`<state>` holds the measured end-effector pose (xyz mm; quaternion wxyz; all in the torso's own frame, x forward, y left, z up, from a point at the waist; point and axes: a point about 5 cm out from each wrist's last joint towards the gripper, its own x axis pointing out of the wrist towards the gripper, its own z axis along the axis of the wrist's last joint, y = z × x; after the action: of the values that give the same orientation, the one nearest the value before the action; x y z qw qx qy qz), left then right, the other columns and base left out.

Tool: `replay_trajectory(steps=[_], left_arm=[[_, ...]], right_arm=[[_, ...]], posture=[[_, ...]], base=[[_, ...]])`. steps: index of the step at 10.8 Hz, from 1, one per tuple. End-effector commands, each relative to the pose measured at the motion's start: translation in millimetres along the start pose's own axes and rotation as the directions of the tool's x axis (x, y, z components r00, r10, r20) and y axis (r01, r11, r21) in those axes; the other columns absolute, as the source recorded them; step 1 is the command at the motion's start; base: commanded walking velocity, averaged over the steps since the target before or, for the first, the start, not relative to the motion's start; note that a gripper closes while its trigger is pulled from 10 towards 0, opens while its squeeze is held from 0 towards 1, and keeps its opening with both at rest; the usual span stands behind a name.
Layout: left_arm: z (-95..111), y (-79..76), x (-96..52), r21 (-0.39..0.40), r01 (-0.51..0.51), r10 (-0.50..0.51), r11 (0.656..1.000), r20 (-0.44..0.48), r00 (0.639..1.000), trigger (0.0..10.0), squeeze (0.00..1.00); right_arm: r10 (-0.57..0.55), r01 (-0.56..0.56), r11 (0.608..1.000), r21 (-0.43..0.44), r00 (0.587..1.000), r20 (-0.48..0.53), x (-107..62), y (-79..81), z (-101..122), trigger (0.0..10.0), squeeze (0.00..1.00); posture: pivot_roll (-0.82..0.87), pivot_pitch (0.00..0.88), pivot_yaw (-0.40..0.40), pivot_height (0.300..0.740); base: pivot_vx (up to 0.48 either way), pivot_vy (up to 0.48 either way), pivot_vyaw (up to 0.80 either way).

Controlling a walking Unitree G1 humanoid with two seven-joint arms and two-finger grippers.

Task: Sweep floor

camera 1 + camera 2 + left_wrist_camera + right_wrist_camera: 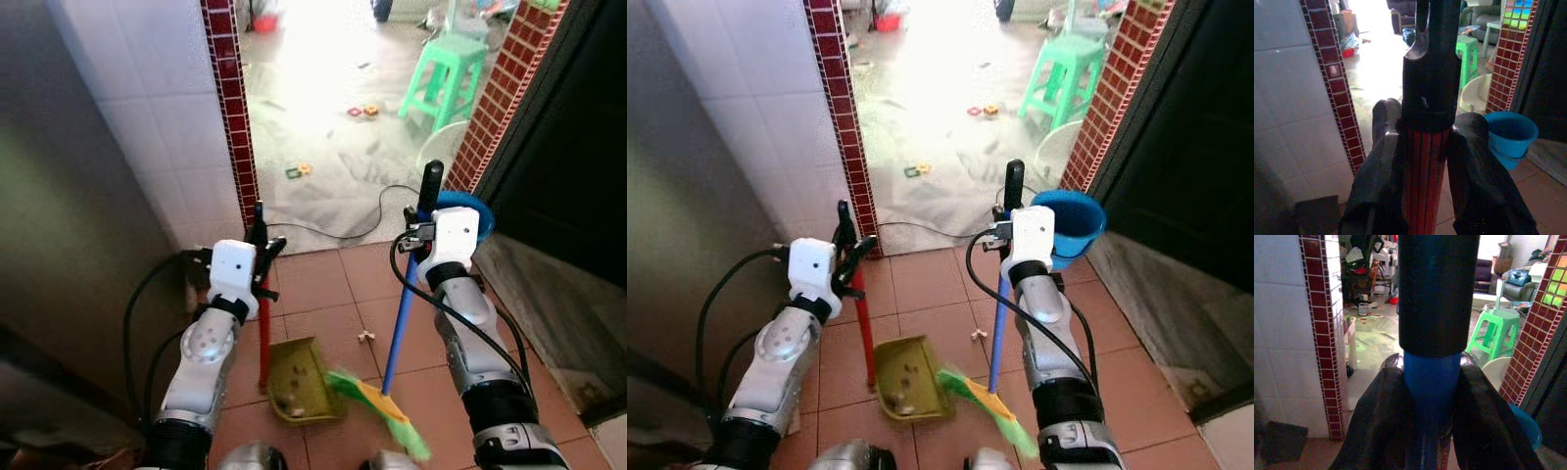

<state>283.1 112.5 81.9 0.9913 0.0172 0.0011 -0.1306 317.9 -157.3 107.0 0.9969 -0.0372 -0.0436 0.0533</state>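
Note:
My left gripper (260, 240) is shut on the red handle (264, 328) of a yellow-green dustpan (299, 377) that rests on the terracotta tiles with a few crumbs in it. In the left wrist view the black fingers (1376, 171) clamp the red handle (1422, 176) just below its black cap. My right gripper (421, 230) is shut on the blue broom pole (399, 323), near its black top end. The broom's green and yellow bristles (382, 406) lie on the floor right beside the dustpan's mouth. A small scrap of litter (366, 336) lies between the two poles.
A blue bucket (1073, 220) stands behind my right wrist by a red-brick pillar (505, 88). Another tiled pillar (233, 108) edges a white wall on the left. Beyond lie a black cable (372, 220), small toys (362, 111), a green stool (446, 78) and a white tub (441, 147).

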Motion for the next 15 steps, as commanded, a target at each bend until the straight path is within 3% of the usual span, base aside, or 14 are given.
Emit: replay_trajectory(steps=[1, 4, 8, 12, 15], left_arm=[[11, 0.2, 2.6, 0.002, -0.004, 0.004, 1.0, 0.056, 0.998, 10.0, 0.0], [-13, 7.8, -8.8, -0.01, -0.034, 0.034, 0.999, -0.027, 0.999, 10.0, 0.0], [-12, 4.4, -7.3, 0.005, -0.023, 0.023, 1.0, -0.023, 0.999, 10.0, 0.0], [-3, 25.0, -18.4, 0.06, -0.025, 0.025, 0.998, -0.009, 1.0, 10.0, 0.0], [-1, 20.1, -17.3, 0.041, -0.017, 0.017, 0.999, -0.004, 1.0, 10.0, 0.0]], right_arm=[[0.025, -0.025, 1.0, -0.004, 0.999, 0.044, 4.9, 2.9, 9, 10.0, 0.0], [0.06, -0.06, 0.998, -0.027, 0.998, -0.012, -6.2, 1.8, -6, 10.0, 0.0], [0.077, -0.077, 0.997, -0.027, 0.997, -0.002, -5.0, 4.1, -3, 10.0, 0.0], [0.046, -0.045, 0.999, -0.027, 0.998, 0.03, -12.5, -6.8, 2, 10.0, 0.0], [0.037, -0.037, 0.999, -0.01, 0.999, 0.025, -7.9, -2.4, 2, 10.0, 0.0]], posture=[[-0.04, 0.0, 0.041, 0.74], [-0.05, 0.0, 0.029, 0.74], [-0.05, 0.0, 0.029, 0.74], [-0.04, 0.0, 0.039, 0.74], [-0.04, 0.0, 0.039, 0.74]], base=[[0.0, 0.0, 0.0], [0.0, 0.0, 0.0], [0.0, 0.0, 0.0], [0.0, 0.0, 0.0], [0.0, 0.0, 0.0]])
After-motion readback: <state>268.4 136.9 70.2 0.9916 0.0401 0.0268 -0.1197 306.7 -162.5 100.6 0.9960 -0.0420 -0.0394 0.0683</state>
